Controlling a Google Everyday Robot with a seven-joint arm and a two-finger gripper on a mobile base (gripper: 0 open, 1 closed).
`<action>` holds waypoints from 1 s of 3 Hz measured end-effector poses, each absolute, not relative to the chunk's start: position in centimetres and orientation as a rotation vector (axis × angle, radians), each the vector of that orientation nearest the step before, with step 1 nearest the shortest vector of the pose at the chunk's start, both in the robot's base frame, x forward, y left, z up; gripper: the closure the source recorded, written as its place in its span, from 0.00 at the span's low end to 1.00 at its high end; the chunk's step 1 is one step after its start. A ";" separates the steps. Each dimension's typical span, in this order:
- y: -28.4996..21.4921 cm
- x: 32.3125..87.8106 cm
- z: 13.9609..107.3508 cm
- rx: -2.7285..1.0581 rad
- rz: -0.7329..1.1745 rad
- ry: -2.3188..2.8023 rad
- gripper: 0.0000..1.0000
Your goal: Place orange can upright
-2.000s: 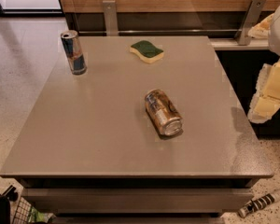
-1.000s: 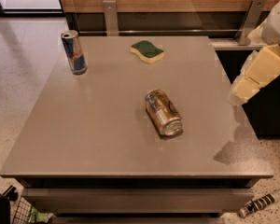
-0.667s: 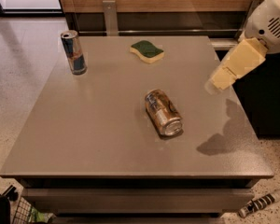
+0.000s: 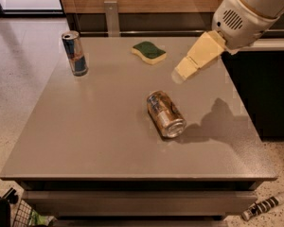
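The cream-coloured gripper (image 4: 181, 74) has swung in from beyond the right edge of the flat grey table (image 4: 85, 141) and now hangs above it, up and right of the lying orange-gold metal can (image 4: 165, 114). Its dark shadow (image 4: 217, 119) has slid leftward across the tabletop and now reaches the can's silver end.

Single cam, mounted high on the near side of the table (image 4: 85, 145). It's pitched steeply down and faces the wood-panelled far wall, at mid range: the whole top is in frame, plus floor strips left, right and along the bottom. Arm reaches in from the upper-right corner, pincer (image 4: 181, 74) over the table's far-right part, up-right of the orange can (image 4: 165, 113).
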State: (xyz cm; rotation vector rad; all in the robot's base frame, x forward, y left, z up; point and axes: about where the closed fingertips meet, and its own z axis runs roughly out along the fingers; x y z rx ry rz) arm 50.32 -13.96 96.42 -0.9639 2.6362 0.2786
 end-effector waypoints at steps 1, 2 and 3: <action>-13.2 50.9 95.4 -0.792 0.276 2.774 0.00; -12.3 51.3 95.0 -0.613 0.252 2.881 0.00; -12.3 51.4 95.0 -0.619 0.251 2.877 0.00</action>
